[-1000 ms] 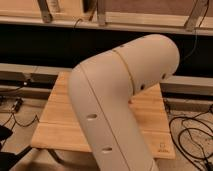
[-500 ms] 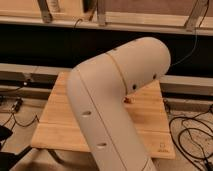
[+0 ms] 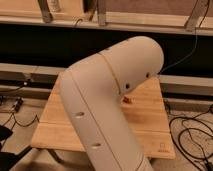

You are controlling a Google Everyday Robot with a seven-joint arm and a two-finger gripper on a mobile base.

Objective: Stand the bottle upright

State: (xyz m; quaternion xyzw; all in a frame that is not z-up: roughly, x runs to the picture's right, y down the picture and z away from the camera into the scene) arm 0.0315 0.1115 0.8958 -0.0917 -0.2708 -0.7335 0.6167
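My big cream-white arm fills the middle of the camera view, bent at the elbow over a light wooden table. It hides most of the tabletop. The bottle is hidden or out of view. My gripper is also out of view, somewhere beyond the arm. A small reddish thing peeks out just under the elbow; I cannot tell what it is.
A metal-legged shelf frame and a dark gap run behind the table. Black cables lie on the floor to the right, and more cables and a plug to the left. The table's right edge shows.
The arm's elbow has shifted slightly left, uncovering a little more of the table's right side and the small reddish thing beneath it.
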